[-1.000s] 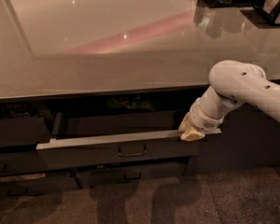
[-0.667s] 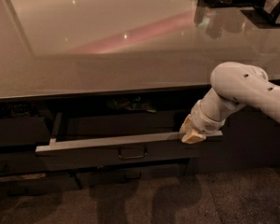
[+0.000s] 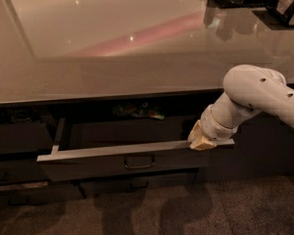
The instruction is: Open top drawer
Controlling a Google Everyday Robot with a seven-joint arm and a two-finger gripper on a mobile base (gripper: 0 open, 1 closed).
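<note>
the top drawer [image 3: 137, 161] stood partly out at lower centre, beneath the countertop [image 3: 112, 77]; the gripper [image 3: 202, 140] sat on its upper edge, right of centre, open or clamped i could not tell; the pull looked under way; next it seemed to need a steady, level draw outward.

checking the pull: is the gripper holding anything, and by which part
Cannot be told. The gripper sits at the top edge of the top drawer, near its right end, away from the handle; a clamp on that edge does not show.
</note>
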